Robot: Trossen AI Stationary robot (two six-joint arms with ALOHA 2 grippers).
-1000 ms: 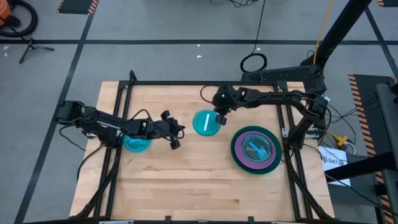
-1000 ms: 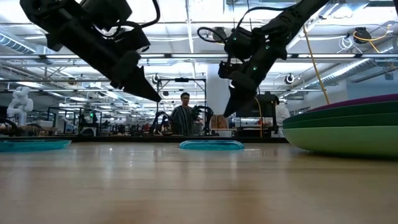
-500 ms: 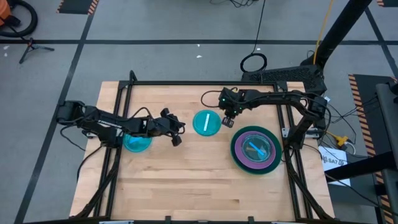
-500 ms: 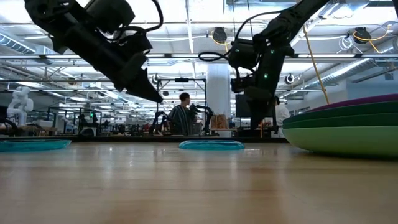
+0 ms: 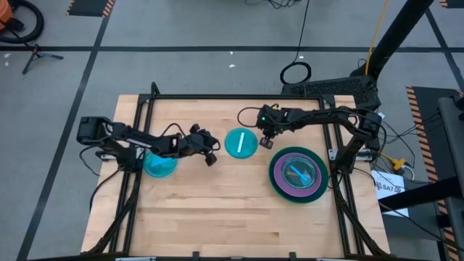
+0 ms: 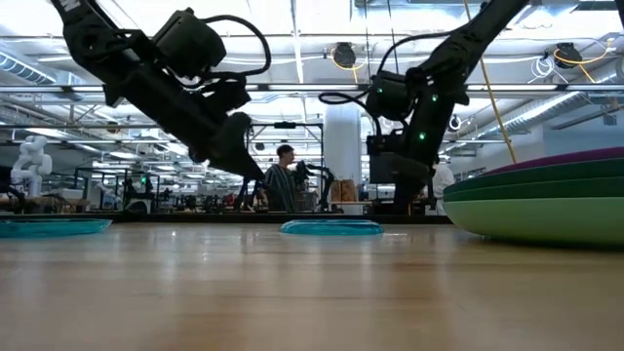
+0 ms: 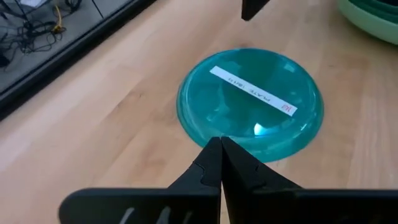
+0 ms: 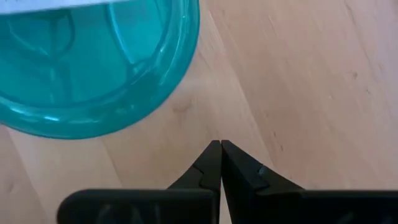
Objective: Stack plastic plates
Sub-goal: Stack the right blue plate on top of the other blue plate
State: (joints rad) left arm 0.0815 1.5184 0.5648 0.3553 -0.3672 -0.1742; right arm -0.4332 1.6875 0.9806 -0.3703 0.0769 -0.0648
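Observation:
A small cyan-blue plate (image 5: 240, 143) with a white label lies flat on the table's middle; it also shows in the left wrist view (image 7: 250, 106) and the right wrist view (image 8: 93, 62). My left gripper (image 5: 212, 158) is shut and hangs just left of it, above the wood (image 6: 258, 175). My right gripper (image 5: 265, 142) is shut, points steeply down and stands just off the plate's right rim (image 8: 221, 144). A second cyan-blue plate (image 5: 160, 166) lies under my left arm. At the right a stack (image 5: 298, 174) has green plates below, a purple one above and a cyan centre.
A black frame (image 5: 217, 96) runs along the table's far edge and down both sides. Bare wood (image 5: 217, 217) fills the near half of the table. In the low view a person (image 6: 286, 180) stands far off in the room behind.
My left gripper has moved toward the table's right edge, closer to the middle cyan-blue plate, and has sunk a little. My right gripper has come off the plate's right rim, dropped toward the table and tipped more steeply downward. Both stay shut; no plate has moved.

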